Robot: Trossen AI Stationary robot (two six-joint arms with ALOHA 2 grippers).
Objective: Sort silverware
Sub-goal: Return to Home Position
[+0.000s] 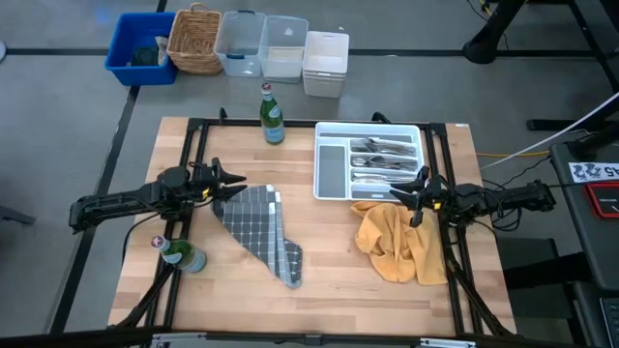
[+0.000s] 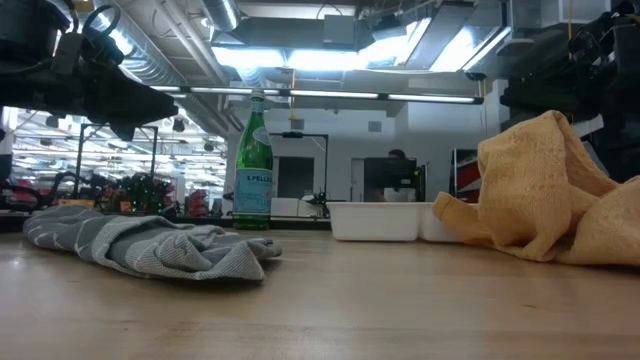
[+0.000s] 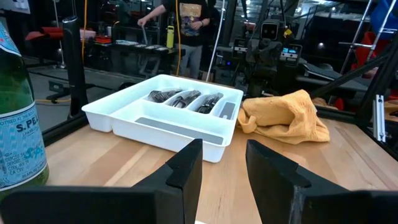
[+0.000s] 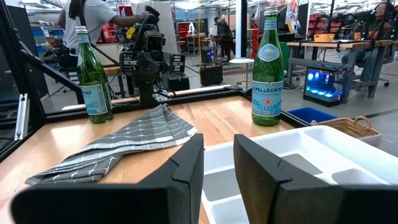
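Silverware (image 1: 382, 155) lies in white tray's (image 1: 368, 127) narrow compartments; left claw (image 3: 224, 144) and right claw (image 4: 218, 138) hover released.

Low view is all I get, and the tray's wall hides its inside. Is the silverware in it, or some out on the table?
Observer: From above, the silverware lies in slots of the white tray; none shows on bare wood.
Operator: Under the towels?
Observer: Cannot tell; no metal pokes out from the yellow towel or the grey towel.
Operator: Fingers?
Observer: Open, empty: left gripper at the grey towel's edge, right gripper by the tray.
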